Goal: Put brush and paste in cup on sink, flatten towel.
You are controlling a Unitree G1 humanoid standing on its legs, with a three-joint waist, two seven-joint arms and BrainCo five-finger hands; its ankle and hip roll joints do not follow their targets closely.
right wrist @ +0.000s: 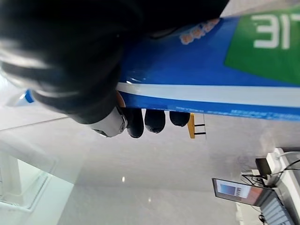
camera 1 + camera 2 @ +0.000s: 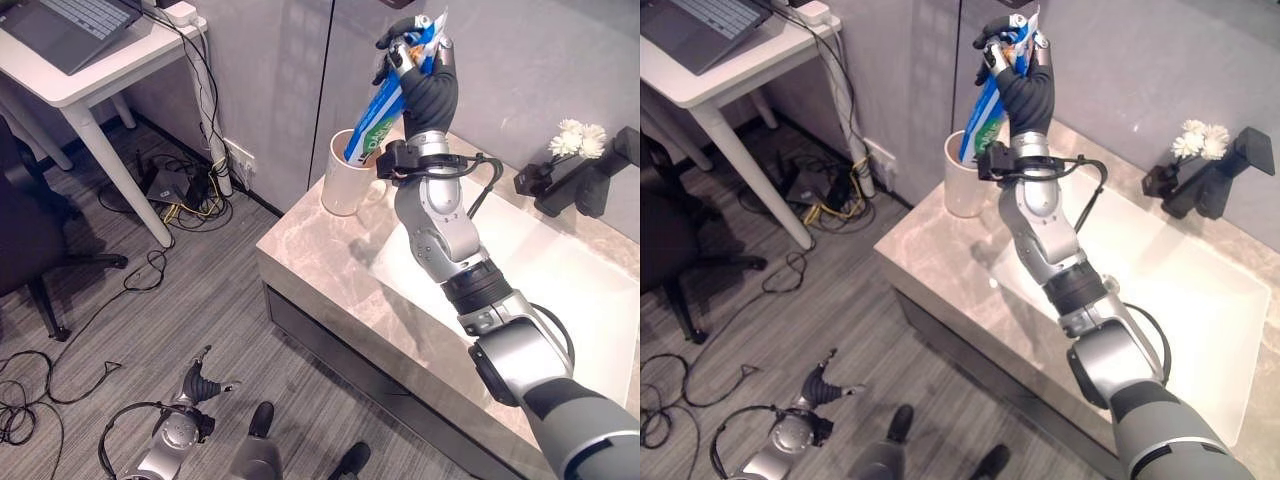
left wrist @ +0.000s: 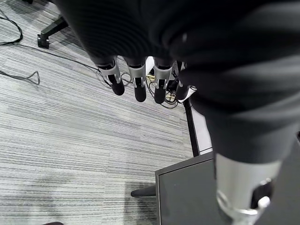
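Right robot hand [image 2: 412, 52] raised over bench corner, fingers curled tight round top end of paste tube [image 2: 385, 105]. Tube slants down, bottom end inside white cup [image 2: 343, 178] on bench [image 2: 320, 262] beside sink [image 2: 560, 290]. Tube judged light, soft, glossy: may slip or buckle; hold near stiffer end. Left robot hand [image 2: 203, 383] hangs low over floor, fingers relaxed, empty.

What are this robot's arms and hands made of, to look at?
Silver-grey jointed arms with rounded segments and dark bands. Each hand, right hand and left hand, has a dark ribbed cover over back and wrist, and silver fingers with dark tips.
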